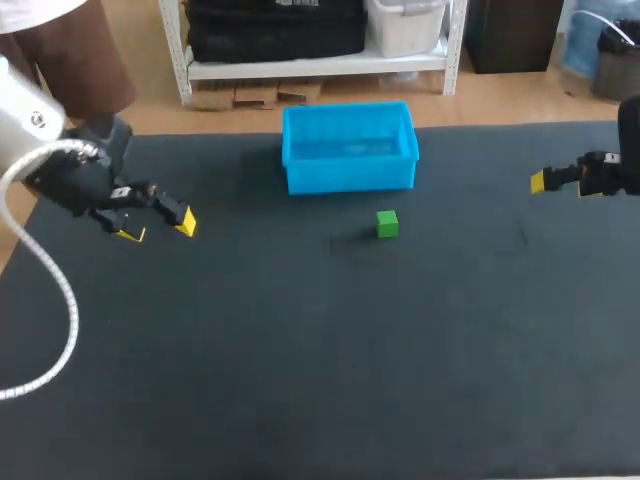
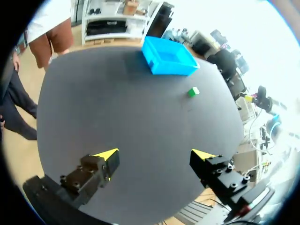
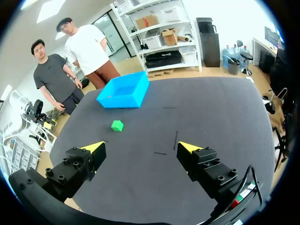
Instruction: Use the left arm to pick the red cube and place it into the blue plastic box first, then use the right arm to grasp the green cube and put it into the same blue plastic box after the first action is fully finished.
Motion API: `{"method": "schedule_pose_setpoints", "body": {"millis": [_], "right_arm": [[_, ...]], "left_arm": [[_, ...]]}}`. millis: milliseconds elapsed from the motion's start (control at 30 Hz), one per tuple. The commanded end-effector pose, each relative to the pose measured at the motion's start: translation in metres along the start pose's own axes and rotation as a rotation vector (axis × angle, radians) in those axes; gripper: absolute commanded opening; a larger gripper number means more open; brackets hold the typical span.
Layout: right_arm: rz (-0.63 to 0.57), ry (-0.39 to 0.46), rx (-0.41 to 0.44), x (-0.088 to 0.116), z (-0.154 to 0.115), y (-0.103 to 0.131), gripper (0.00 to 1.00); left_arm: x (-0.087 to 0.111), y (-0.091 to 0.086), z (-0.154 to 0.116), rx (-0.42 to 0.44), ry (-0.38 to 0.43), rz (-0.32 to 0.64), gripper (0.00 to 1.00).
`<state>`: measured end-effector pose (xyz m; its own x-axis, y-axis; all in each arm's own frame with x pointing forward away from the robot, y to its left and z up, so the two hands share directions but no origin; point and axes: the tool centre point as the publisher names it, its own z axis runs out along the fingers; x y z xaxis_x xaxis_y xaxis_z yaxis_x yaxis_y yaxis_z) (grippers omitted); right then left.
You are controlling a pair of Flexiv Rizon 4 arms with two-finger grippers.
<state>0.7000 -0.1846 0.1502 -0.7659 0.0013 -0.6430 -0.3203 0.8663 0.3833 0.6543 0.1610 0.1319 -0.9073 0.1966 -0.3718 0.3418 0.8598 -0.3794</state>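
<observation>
The green cube (image 1: 387, 224) sits on the dark mat just in front of the blue plastic box (image 1: 350, 178), a little to its right. The red cube lies in the box, and what I see of it is just a bit of red. My left gripper (image 1: 158, 228) hovers over the mat's left side, open and empty, far from the cube. At the right edge, level with the box, my right gripper (image 1: 545, 182) is open and empty too. From the left wrist, the gripper (image 2: 155, 154) has the cube (image 2: 193, 92) and box (image 2: 173, 70) far ahead. The right gripper (image 3: 141, 146) sees the cube (image 3: 117, 125) ahead with the box (image 3: 119, 101) beyond.
The dark mat (image 1: 320, 360) covers the whole table. A few short dark marks (image 3: 176, 139) lie on it ahead of my right gripper. A white cable (image 1: 60, 300) loops down from my left arm over the mat's left edge.
</observation>
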Motion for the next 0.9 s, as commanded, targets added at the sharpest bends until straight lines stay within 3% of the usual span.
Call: {"method": "schedule_pose_setpoints", "body": {"millis": [33, 333, 633, 900], "right_arm": [[-0.001, 0.001, -0.001, 0.0, 0.0, 0.0, 1.0], [-0.001, 0.001, -0.001, 0.0, 0.0, 0.0, 1.0], [-0.001, 0.001, -0.001, 0.0, 0.0, 0.0, 1.0], [-0.001, 0.001, -0.001, 0.0, 0.0, 0.0, 1.0]], "left_arm": [[-0.001, -0.002, -0.001, 0.011, -0.59, 0.023, 1.0], [-0.039, -0.013, 0.005, 0.036, -0.505, 0.134, 1.0], [-0.045, -0.015, 0.012, 0.014, -0.455, 0.202, 1.0], [-0.048, -0.01, 0.008, -0.017, -0.427, 0.208, 1.0]]}}
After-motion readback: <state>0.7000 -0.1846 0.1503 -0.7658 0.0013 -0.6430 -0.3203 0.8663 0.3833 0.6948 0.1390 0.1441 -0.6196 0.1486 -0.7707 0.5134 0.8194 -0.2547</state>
